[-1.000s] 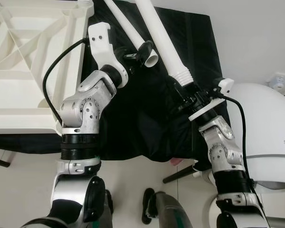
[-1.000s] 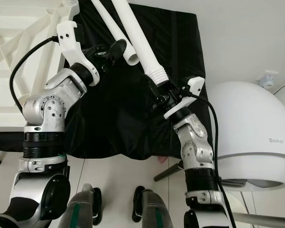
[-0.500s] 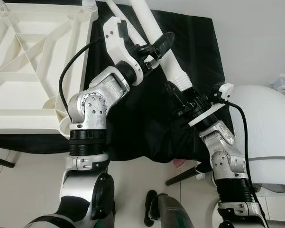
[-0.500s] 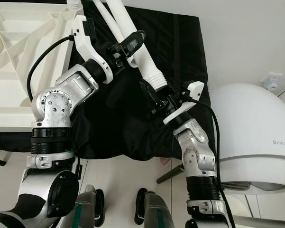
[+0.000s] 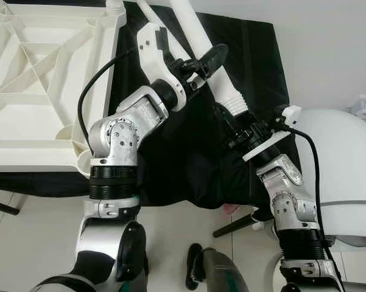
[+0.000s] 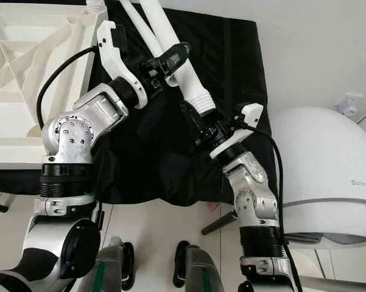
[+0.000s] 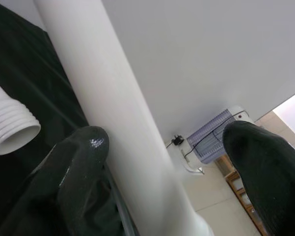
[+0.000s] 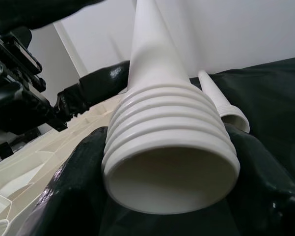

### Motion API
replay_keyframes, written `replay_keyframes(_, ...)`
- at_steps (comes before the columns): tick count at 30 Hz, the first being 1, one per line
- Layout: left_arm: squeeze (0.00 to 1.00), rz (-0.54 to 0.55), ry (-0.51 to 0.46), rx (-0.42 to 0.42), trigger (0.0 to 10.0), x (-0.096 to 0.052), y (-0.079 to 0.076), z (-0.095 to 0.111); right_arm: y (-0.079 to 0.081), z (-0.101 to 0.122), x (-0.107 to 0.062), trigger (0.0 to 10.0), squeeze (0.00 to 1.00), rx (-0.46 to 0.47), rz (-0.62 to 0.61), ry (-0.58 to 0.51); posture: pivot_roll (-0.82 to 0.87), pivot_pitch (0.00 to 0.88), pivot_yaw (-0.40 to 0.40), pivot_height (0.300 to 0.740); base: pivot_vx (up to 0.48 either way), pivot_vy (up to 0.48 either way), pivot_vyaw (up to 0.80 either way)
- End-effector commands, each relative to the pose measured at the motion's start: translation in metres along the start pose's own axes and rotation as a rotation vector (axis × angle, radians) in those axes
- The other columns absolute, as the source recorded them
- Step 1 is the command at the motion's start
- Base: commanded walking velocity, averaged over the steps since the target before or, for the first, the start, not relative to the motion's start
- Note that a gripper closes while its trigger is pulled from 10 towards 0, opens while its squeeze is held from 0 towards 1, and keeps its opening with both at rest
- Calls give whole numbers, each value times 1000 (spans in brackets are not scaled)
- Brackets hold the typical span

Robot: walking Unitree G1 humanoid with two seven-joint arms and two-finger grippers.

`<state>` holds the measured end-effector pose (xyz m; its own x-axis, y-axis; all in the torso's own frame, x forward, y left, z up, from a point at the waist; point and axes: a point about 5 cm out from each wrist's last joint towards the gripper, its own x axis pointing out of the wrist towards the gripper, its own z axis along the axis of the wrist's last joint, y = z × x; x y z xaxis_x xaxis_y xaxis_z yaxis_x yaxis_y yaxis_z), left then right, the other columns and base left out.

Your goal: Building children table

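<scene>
A long white table leg (image 5: 192, 24) rises over the black cloth, and its ribbed screw end (image 8: 172, 147) points down at me. My right gripper (image 5: 234, 125) is shut on that screw end, with a black finger (image 8: 73, 196) on either side. My left gripper (image 5: 202, 64) is open higher up the same leg (image 7: 103, 108); its fingers (image 7: 73, 182) straddle the shaft with a gap. A second, thinner leg (image 5: 153, 17) lies behind, screw end (image 7: 10, 130) beside the left gripper. The upturned white table top (image 5: 24, 155) lies to the left.
A black cloth (image 5: 256, 61) covers the work surface under the legs. A large white rounded appliance (image 5: 347, 164) stands close to my right arm. A wall socket (image 5: 362, 106) sits beyond it. Pale floor tiles and my own feet lie below.
My left arm has swung from the thinner leg's end across to the shaft of the leg in my right gripper. My right gripper has kept its hold. The camera has shifted slightly.
</scene>
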<state>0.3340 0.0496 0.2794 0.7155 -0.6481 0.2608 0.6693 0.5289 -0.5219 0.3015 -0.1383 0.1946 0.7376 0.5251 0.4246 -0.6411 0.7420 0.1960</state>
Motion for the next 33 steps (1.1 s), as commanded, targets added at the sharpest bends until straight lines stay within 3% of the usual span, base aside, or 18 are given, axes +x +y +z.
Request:
replay_keyframes(1, 0, -28, 30, -9, 10000, -2, 1, -7, 0, 3, -1, 10000, 0, -12, -2, -16, 42, 116, -30, 740, 0, 0, 0)
replay_keyframes(17, 0, 94, 26, 7, 10000, -9, 23, -6, -2, 4, -1, 10000, 0, -19, -10, -14, 42, 95, -36, 740, 0, 0, 0)
replay_keyframes(33, 0, 34, -16, -43, 10000, 4, 13, 5, 18, -9, -6, 10000, 0, 58, 160, 70, 55, 100, -41, 740, 0, 0, 0)
